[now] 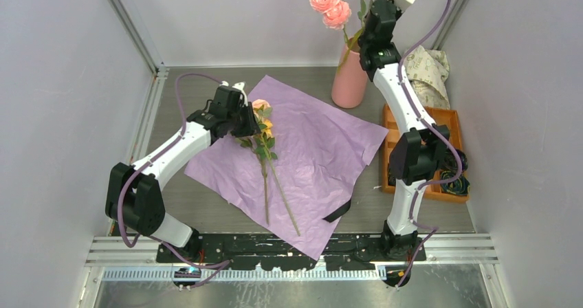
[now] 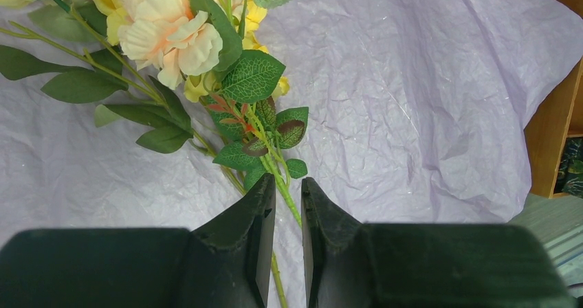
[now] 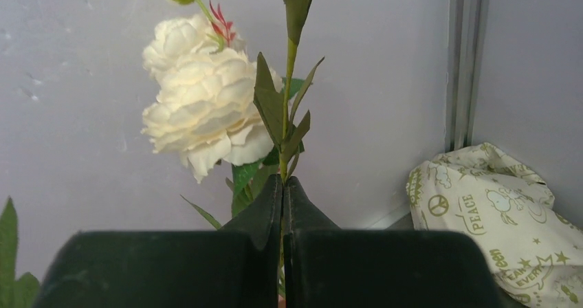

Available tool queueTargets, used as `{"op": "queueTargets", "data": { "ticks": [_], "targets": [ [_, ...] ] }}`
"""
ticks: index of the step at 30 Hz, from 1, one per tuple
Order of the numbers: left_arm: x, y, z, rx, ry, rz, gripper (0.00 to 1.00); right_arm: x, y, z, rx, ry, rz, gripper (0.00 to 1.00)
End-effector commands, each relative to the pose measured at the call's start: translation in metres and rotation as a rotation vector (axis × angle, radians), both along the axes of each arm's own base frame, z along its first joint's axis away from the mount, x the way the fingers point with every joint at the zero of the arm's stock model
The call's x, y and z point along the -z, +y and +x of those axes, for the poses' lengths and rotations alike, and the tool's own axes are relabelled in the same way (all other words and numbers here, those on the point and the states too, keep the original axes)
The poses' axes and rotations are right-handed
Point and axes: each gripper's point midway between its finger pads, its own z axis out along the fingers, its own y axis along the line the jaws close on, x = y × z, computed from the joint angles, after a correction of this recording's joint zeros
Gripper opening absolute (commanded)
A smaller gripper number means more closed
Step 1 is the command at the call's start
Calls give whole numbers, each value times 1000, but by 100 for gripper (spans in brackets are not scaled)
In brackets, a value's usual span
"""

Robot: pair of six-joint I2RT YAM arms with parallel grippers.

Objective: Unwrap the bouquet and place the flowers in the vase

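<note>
**Left arm.** The left gripper (image 2: 287, 184) hangs low over the sheet with its jaws narrowly parted. A thin green stem (image 2: 278, 184) runs through the gap, and no clamping on it is visible. Just ahead of the fingertips lie its leaves, then the peach and yellow flowers (image 2: 172, 33). All of these rest on the opened purple wrapping paper (image 2: 412, 81), which spreads beneath and beyond the gripper.

**Right arm.** The right gripper (image 3: 283, 184) is raised high, its jaws pressed together on a leafy stem. Another flower's cream bloom stands just above the fingertips and to their left. Beyond and to the right lies crumpled cream printed paper (image 3: 495, 212).

**Overhead view.** The vase (image 1: 349, 81) stands below this gripper and already holds pink blooms (image 1: 328, 4). Whether the held stem's foot has reached the mouth cannot be told.

**Step in hand.** Unwrapping appears done, and the flowers are going into the vase one at a time. The right arm's next move probably calls for lowering the stem straight into the mouth before letting go. The left arm's probably calls for closing on its stem and lifting without dragging the paper.
</note>
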Motion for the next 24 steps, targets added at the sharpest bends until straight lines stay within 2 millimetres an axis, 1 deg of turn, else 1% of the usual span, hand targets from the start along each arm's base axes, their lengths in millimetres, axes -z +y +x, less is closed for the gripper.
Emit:
{"op": "queueTargets", "data": {
  "ticks": [1,4,8,10,12,13,16,17,18,20,22,24],
  "targets": [
    [-17,0,5,-3,-51,-24,22,-5,-3,-7,-5,-16,21,1],
    [-17,-1,5,-2,-50,-27,22,11,1,-5,-28,21,25,1],
    [-15,-1,5,-1,-46,-30,22,27,6,-7,-59,65,29,1],
    [-15,-1,5,-3,-45,-30,22,36,9,-7,-77,93,28,2],
    [-14,-2,5,0,-43,-34,22,42,13,-7,-96,116,30,5],
    [-14,-3,5,1,-41,-35,22,46,14,-7,-104,127,32,9],
    [-14,-4,5,3,-40,-40,22,51,17,-11,-125,135,36,23],
    [-14,-4,5,2,-42,-41,22,51,17,-12,-131,134,37,31],
    [-14,-4,5,3,-41,-40,22,50,18,-14,-138,133,37,36],
    [-14,-4,4,2,-40,-41,22,45,20,-17,-155,125,38,48],
    [-14,-4,4,2,-41,-43,22,40,22,-22,-179,118,37,61],
    [-14,-4,4,4,-39,-46,22,32,25,-28,-202,104,40,70]
  ]
}}
